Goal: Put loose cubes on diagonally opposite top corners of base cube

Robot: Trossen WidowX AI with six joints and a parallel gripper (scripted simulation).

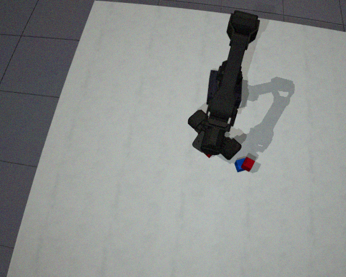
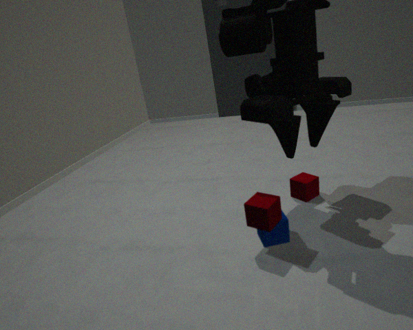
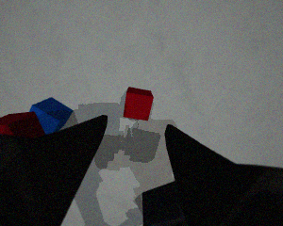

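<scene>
The blue base cube point(image 1: 239, 165) point(image 2: 278, 233) point(image 3: 51, 114) sits on the table. One red cube point(image 1: 248, 164) point(image 2: 262, 212) point(image 3: 24, 124) rests level on top of it, offset over one corner and overhanging. The other red cube point(image 2: 304, 187) point(image 3: 138, 104) lies flat on the table, apart from the base; in the top view only a sliver of it point(image 1: 209, 155) shows under the arm. My gripper point(image 2: 302, 152) point(image 3: 137, 124) is open and empty, pointing down, above the table near this loose red cube. In the top view the fingertips are hidden beneath the gripper body.
The arm and its dark base point(image 1: 212, 86) stand behind the cubes on the pale table top point(image 1: 122, 193). The stacked pair stands to the right of the gripper in the top view, close beside it. Arm shadows fall around the cubes.
</scene>
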